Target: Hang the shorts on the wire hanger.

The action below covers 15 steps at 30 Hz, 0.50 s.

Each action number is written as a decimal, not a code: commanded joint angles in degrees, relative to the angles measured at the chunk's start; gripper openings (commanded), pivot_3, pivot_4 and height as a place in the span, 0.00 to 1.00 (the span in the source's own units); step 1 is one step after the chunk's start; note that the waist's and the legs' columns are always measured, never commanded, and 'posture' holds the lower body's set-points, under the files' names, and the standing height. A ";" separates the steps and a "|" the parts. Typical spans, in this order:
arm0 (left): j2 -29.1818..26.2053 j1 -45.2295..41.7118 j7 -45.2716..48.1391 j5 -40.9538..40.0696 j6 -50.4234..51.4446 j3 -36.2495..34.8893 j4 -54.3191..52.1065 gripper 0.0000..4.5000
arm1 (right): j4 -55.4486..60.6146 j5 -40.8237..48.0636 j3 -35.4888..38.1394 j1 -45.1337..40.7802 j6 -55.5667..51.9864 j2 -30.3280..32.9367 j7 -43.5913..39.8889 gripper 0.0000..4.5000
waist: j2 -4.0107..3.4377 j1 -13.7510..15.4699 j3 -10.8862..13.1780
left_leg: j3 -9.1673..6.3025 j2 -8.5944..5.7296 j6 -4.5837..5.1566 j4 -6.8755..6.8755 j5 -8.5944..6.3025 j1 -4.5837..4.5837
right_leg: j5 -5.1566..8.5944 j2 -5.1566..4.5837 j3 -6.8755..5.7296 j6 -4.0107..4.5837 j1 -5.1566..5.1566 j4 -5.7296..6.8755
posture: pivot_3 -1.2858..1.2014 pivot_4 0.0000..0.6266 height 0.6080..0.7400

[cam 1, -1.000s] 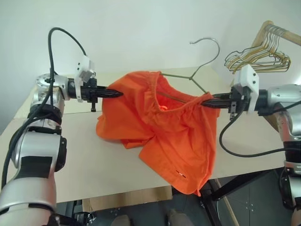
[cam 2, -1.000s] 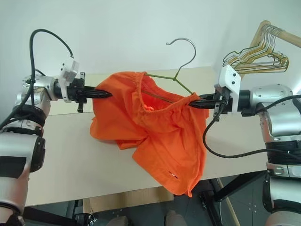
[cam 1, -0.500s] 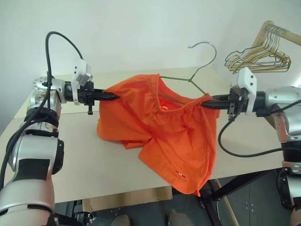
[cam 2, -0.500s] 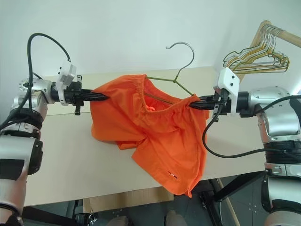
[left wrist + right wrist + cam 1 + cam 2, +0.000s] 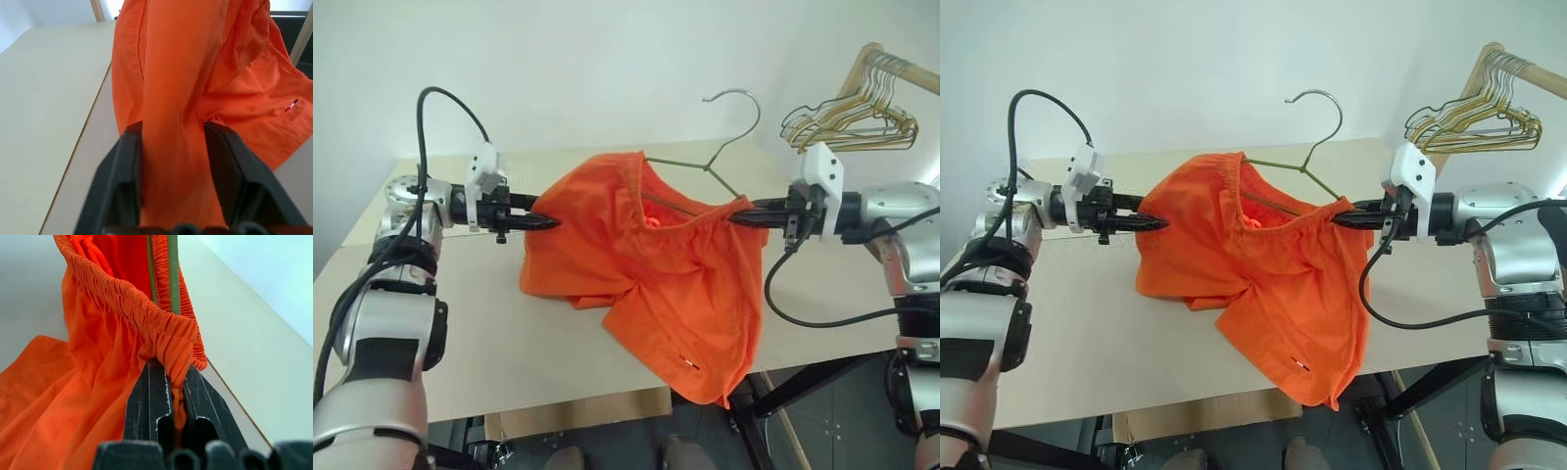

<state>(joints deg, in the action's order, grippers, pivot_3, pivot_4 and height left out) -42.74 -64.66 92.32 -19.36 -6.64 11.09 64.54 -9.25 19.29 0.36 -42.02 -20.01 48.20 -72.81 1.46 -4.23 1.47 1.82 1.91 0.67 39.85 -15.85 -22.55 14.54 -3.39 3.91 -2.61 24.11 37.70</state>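
Note:
The bright orange shorts [image 5: 656, 274] hang stretched between my two grippers above the table, one leg drooping past the front edge. The thin greenish wire hanger [image 5: 708, 166] sits inside the waistband, its hook rising behind, and its wire [image 5: 172, 274] runs along the elastic. My right gripper [image 5: 739, 217] is shut on the gathered waistband [image 5: 166, 338]. At the shorts' left edge my left gripper [image 5: 545, 222] is open, and orange fabric [image 5: 171, 98] lies loosely between its parted fingers [image 5: 128, 166].
A bunch of golden and dark wire hangers [image 5: 852, 122] hangs from a wooden rack [image 5: 871, 59] at the back right. The beige table [image 5: 460, 323] spreads under the shorts, with its front edge near me and black frame legs below.
My left gripper has sunk a little and its fingers have parted. The left side of the shorts sits lower. The right gripper has barely moved, and the hanger's hook has dropped a little.

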 commanded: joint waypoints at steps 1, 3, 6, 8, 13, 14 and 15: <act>-3.77 -1.30 0.17 -2.03 -1.17 -2.16 -2.25 0.77 | 0.61 -0.81 1.96 -0.24 -0.88 1.99 2.12 0.00 | 0.00 0.06 0.00 | 0.00 0.00 0.00 0.00 0.00 0.00 | 0.00 0.00 0.00 0.00 0.00 -0.01 | 0.50 0.00 1.00; -5.54 -1.18 0.17 -3.73 -1.56 -4.05 -2.64 0.91 | 0.26 -1.08 2.52 0.45 -2.07 2.39 3.84 0.00 | 0.00 0.13 0.00 | 0.01 0.01 0.00 0.00 0.00 0.00 | 0.00 0.00 0.00 0.00 0.00 -0.02 | 0.50 0.00 1.00; -7.49 -1.89 0.17 -7.29 0.40 -10.77 -1.77 1.00 | 2.23 -0.18 5.32 3.07 -5.53 2.99 7.74 0.00 | 0.00 0.20 0.00 | 0.02 0.01 0.00 0.01 0.00 0.00 | 0.00 -0.01 0.00 0.00 -0.01 -0.03 | 0.49 0.00 1.00; -7.74 -1.50 0.17 -9.17 1.26 -14.60 -2.05 1.00 | 3.92 -0.83 7.08 4.97 -8.75 3.45 12.12 0.00 | 0.00 0.29 0.00 | 0.01 0.01 0.00 0.01 0.00 -0.04 | 0.00 -0.01 -0.02 0.00 0.01 -0.03 | 0.49 0.00 1.00; -6.27 3.72 0.17 -14.42 8.02 -18.76 -12.72 1.00 | 7.98 -1.58 11.72 8.61 -18.43 4.48 22.42 0.00 | -0.03 0.30 -0.02 | 0.01 0.00 0.00 0.04 0.00 -0.05 | 0.00 -0.05 -0.03 0.00 -0.01 0.06 | 0.49 0.00 1.00; -5.64 5.54 0.17 -15.90 9.74 -19.93 -16.10 1.00 | 9.26 -1.37 12.75 9.25 -21.44 4.82 24.13 0.00 | -0.06 0.32 -0.04 | 0.00 0.01 0.00 0.03 0.00 -0.06 | 0.00 -0.05 -0.03 0.00 -0.01 0.08 | 0.48 0.00 1.00; -4.70 7.58 0.13 -17.25 11.19 -21.56 -19.76 1.00 | 10.68 -1.84 13.73 9.80 -24.15 4.99 26.73 0.00 | -0.06 0.26 -0.04 | 0.00 0.01 0.00 0.03 0.00 -0.06 | 0.01 -0.06 -0.02 -0.01 0.00 0.15 | 0.48 0.00 1.00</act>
<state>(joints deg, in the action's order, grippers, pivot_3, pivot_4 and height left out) -48.29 -58.20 92.31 -33.21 1.95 -7.87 50.91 -2.28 17.54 9.96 -31.87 -40.10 51.71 -50.19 1.40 -3.97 1.43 1.82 1.93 0.67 39.88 -15.84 -22.62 14.54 -3.44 3.88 -2.62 24.11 37.86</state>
